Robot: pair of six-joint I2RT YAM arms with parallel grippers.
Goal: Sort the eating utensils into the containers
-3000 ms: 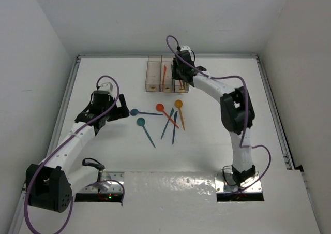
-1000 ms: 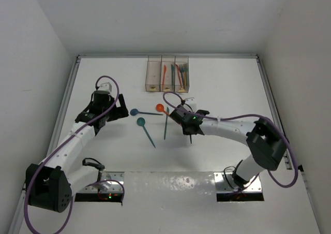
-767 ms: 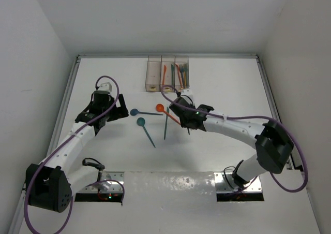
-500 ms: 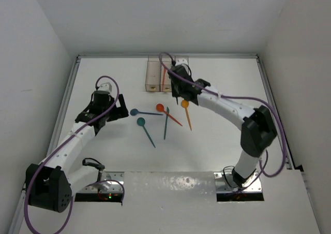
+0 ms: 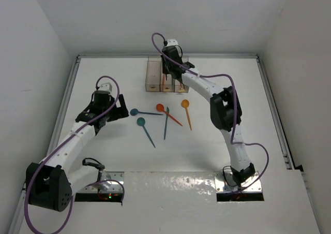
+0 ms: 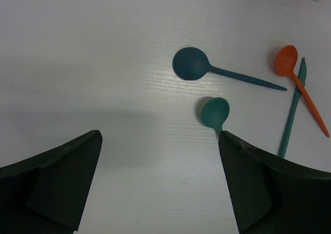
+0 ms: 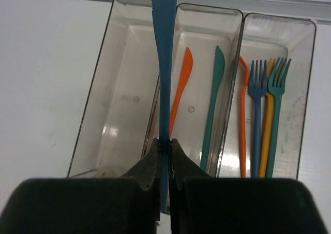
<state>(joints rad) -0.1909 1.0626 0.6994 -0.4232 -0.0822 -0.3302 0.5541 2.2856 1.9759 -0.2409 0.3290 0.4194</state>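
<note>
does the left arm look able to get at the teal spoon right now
Probably yes: the left fingers are open with the teal spoon just ahead, nothing lying on it. The right fingers are off at the containers, shut on a blue knife.

Setup was pretty plain: a white table (image 5: 103,78) boxed in by a white back wall (image 5: 165,16), left wall (image 5: 26,89) and right wall (image 5: 305,63). Grey metal rails ran along its left edge (image 5: 64,102), right edge (image 5: 276,115) and far edge (image 5: 222,55). Lighting was soft and even, and a glossy strip (image 5: 170,185) at the near edge caught some glare.
</note>
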